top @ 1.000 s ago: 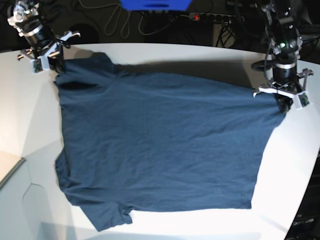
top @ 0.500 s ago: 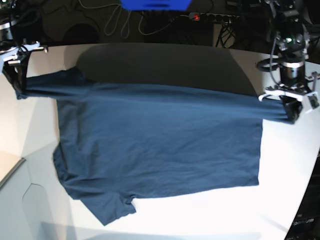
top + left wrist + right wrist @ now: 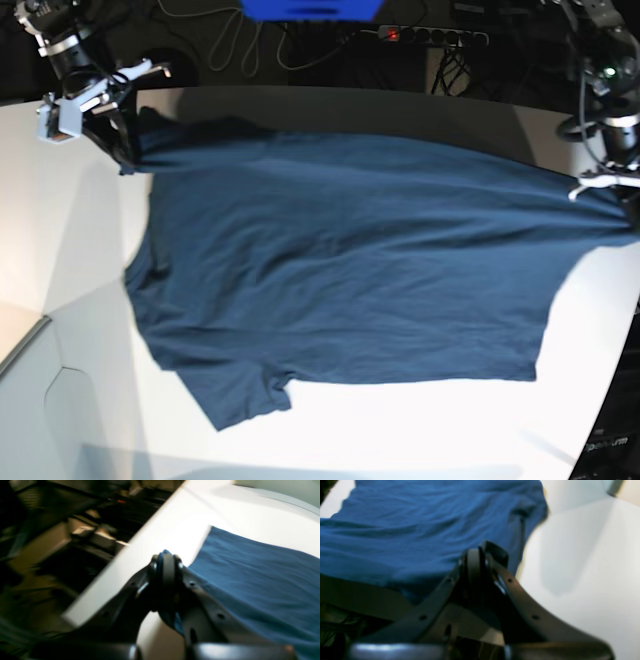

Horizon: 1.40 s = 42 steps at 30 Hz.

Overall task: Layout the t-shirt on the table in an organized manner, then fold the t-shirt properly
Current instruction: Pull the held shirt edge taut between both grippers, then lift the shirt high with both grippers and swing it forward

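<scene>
The dark navy t-shirt [image 3: 340, 260] lies spread across the white table [image 3: 400, 430], with its far edge lifted and pulled taut between both arms. At the far left, my right gripper [image 3: 122, 155] is shut on one corner of the cloth. My left gripper [image 3: 628, 205] pinches the other corner at the right rim of the base view. In the left wrist view the left gripper [image 3: 166, 570] is shut on a fold of the t-shirt [image 3: 262, 580], close to the table's edge [image 3: 162, 525]. In the right wrist view the right gripper [image 3: 480, 560] is shut on the t-shirt [image 3: 407, 525].
Cables and a power strip [image 3: 420, 35] lie on the dark floor behind the table, beside a blue object [image 3: 310, 8]. A seam and a lower panel [image 3: 30, 340] mark the table's near-left corner. Dark equipment [image 3: 62, 542] sits just beyond the table's edge.
Both grippers lifted the taut far edge of the t-shirt higher. The right gripper came back in over the table's left end. The left gripper went out to the right rim.
</scene>
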Each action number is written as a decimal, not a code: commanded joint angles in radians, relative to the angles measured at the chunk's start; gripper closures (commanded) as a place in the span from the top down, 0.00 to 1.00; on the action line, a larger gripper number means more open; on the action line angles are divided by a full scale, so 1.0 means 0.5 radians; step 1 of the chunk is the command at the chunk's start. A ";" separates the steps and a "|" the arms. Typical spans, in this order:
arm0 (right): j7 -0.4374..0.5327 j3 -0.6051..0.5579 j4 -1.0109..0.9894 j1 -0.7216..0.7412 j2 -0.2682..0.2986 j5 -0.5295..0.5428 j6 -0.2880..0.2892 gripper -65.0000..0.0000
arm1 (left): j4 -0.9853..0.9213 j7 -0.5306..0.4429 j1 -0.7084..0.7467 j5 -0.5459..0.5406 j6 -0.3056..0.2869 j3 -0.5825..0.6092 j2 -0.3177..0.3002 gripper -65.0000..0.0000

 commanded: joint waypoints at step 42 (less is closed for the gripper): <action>-0.708 0.075 -0.693 2.293 0.646 0.044 0.006 0.00 | -1.208 -0.062 -2.112 0.019 0.006 0.830 -0.237 0.00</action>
